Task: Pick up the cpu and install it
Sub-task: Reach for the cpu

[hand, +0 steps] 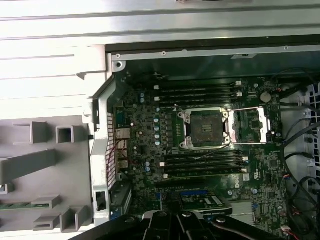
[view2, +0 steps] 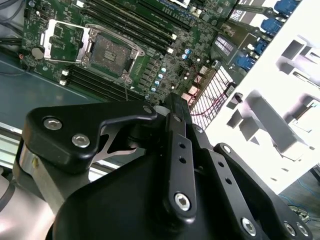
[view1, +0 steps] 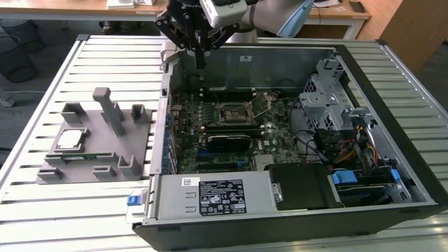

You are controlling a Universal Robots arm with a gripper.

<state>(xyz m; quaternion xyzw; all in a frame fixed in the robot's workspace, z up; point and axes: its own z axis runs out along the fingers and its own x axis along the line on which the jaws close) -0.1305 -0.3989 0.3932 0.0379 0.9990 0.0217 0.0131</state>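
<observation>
One cpu point(view1: 70, 139) is sitting flat, silvery top up, in a square seat of the gray holder point(view1: 70, 177), which is resting on the slatted table point(view1: 105, 63) at the exterior view's left of the open computer case point(view1: 280, 231). A thin green memory stick point(view1: 81, 156) is lying in the same holder, just beside the cpu. Inside the case, the green motherboard point(view1: 280, 136) is lying face up, and its socket point(view1: 234, 110) is standing bare with the metal frame swung open, as the first wrist view also shows point(hand: 205, 127). The gripper point(view1: 201, 64) is hovering over the case's far corner, near the wall closest to the holder, well apart from the cpu. Its fingers are pressed together and gripping nothing.
</observation>
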